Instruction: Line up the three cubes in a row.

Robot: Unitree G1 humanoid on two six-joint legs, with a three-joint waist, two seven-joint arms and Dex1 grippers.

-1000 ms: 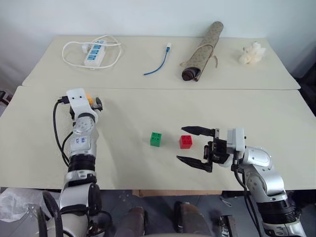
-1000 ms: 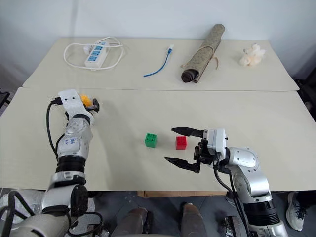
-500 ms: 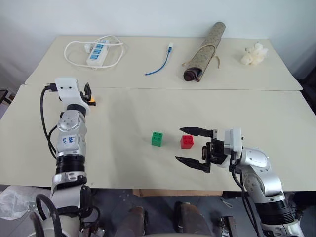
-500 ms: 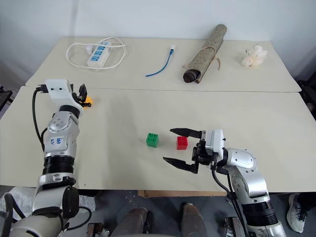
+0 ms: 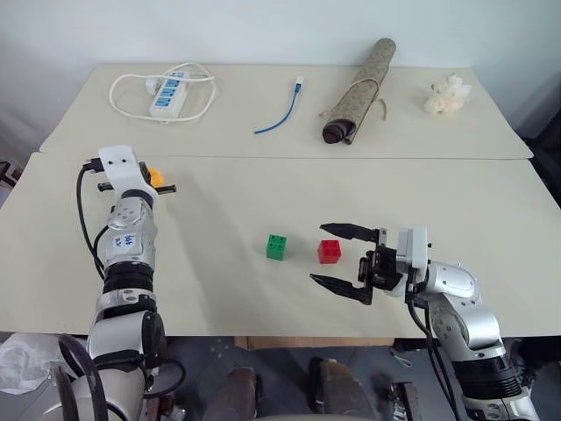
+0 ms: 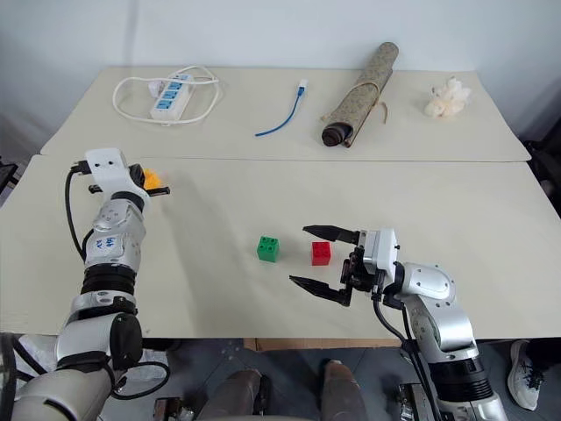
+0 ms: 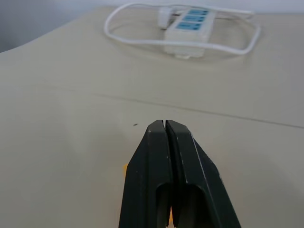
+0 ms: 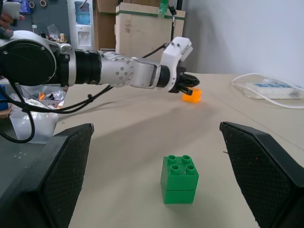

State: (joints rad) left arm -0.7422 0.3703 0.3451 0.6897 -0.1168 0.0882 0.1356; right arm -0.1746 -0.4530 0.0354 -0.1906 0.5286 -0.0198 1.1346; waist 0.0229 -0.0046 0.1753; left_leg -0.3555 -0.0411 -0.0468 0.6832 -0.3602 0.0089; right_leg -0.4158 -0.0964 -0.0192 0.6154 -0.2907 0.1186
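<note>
The robot's left gripper (image 8: 192, 81) is hovering with its 2 black fingers (image 7: 167, 156) pressed tight together and gripping nothing, just above the orange-yellow cube (image 8: 192, 96) sitting on the table (image 5: 263, 289) toward its left edge. The right gripper (image 5: 340, 260) is waiting with its jaws spread wide and empty beside the red cube (image 5: 330, 252). The green cube (image 5: 277, 247) is standing just left of the red one, both well apart from the orange-yellow cube.
</note>
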